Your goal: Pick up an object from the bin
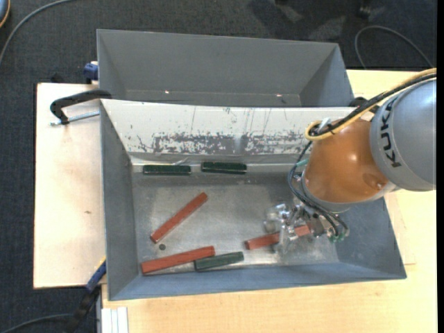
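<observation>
**Camera view, from above and a little to one side.**

Item 1. Arm, grey, with an orange wrist cover [340, 168] (cables looped at its upper edge), reaching in from the right. The claw [283, 236] is down at the floor of the bin's front right quarter.

Item 2. Short red bar [259, 243], lying flat. Its left end juts out from the claw, and a further bit of red shows on the claw's other side, so the claw seems to straddle it. I cannot tell from here whether the claw is clenched or released.

Step in hand, by my reading: the grasp itself, at the bottom of the reach. The next move calls for a firm closing across the bar's narrow width, then a straight lift clear of the nearby right wall.

Item 3. Other stock, all well apart from the claw:
- long red bar [179, 217], slanted, left of centre
- second long red bar [177, 261] along the front wall
- dark green bar [219, 260], end to end with the second red bar
- two dark green bars [166, 170] [223, 166] at the foot of the back wall
- one small dark speck [161, 247]

Item 4. Bin [114, 207]: grey metal with sloped walls, a scuffed and dulled floor, and a pale, scratched band across the back.

Item 5. Surroundings: the bin stands on a light wooden table [229, 318]. Beyond it is dark carpet [41, 54] with loose cables.
</observation>
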You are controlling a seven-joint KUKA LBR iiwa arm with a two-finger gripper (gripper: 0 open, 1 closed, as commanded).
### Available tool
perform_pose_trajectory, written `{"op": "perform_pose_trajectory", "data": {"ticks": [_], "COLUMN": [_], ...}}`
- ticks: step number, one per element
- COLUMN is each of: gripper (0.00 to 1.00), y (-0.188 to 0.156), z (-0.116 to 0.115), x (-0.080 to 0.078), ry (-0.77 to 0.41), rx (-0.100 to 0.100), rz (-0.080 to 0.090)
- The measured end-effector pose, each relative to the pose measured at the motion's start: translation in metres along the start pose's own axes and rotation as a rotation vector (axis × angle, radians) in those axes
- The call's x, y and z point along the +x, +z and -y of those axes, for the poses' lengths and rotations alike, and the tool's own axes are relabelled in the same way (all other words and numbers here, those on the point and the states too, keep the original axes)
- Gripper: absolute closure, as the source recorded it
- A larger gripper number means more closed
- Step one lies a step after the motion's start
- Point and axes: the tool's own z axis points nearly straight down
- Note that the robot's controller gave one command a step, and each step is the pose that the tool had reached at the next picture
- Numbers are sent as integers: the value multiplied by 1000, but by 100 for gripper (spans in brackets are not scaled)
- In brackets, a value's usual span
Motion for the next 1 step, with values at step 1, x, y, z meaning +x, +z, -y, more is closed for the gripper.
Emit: {"op": "perform_pose_trajectory", "data": {"ticks": [1], "gripper": [100], "y": [-91], "z": [0], "x": [-3], "ry": [0], "rx": [4], "rz": [13]}}
